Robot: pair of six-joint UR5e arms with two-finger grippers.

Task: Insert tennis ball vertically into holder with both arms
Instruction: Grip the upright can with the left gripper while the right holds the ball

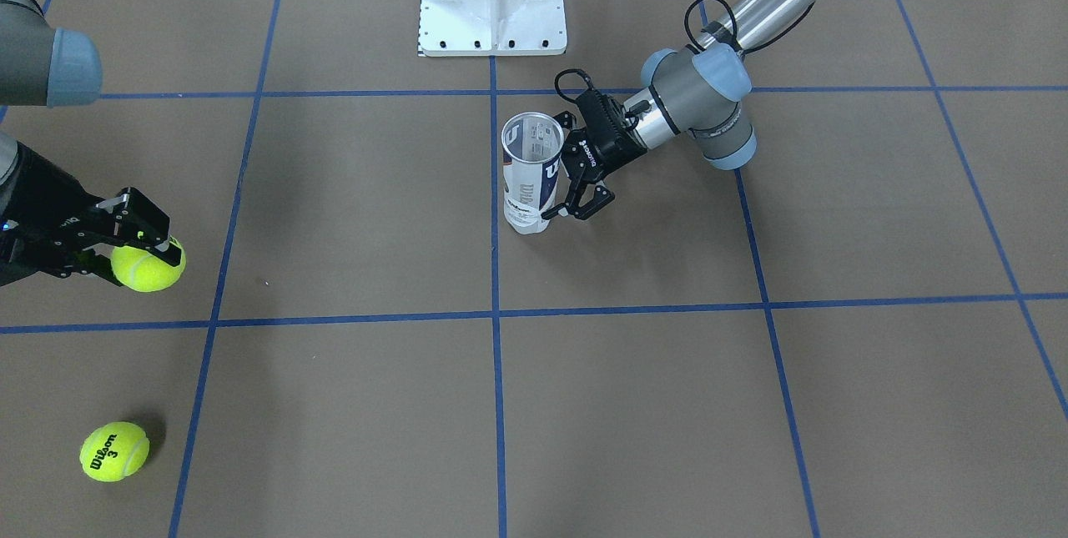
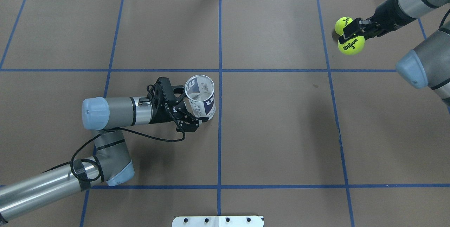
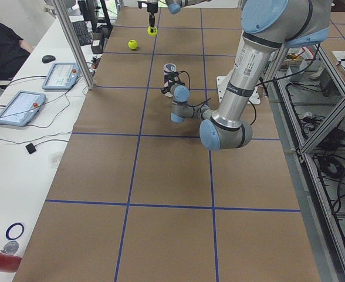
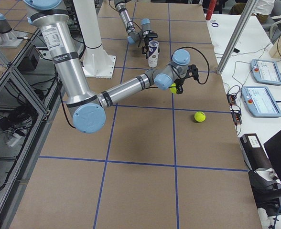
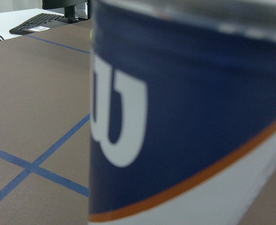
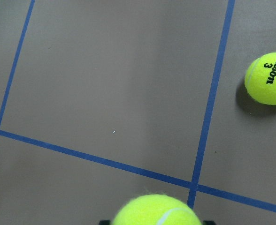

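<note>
A: Just out from the white pedestal base (image 1: 492, 0), on the brown table (image 1: 634, 404): holder (image 1: 532, 175) upright?
B: Yes. Upright, open mouth up, silver rim on top. Just beside the blue tape line (image 1: 494, 271) running straight out from that base.
A: Left gripper (image 1: 561, 167)?
B: Reaching in slanted downward from the robot's-left side, about as far out from the base as the holder. Wide-open jaws, one finger on each side of the clear wall. Contact with the wall: can't tell. Left wrist view filled with blurred navy label.
A: Tennis ball (image 1: 146, 273)?
B: Pinched in the right gripper (image 1: 150, 258), jaws closed onto it, raised off the table. Well off to the robot's right of the base, somewhat farther out than the holder.
A: Anything else?
B: Second ball (image 1: 114, 452), "Wilson 3" print, loose on the table. Same side of the base, even farther out, apart from both grippers.
</note>
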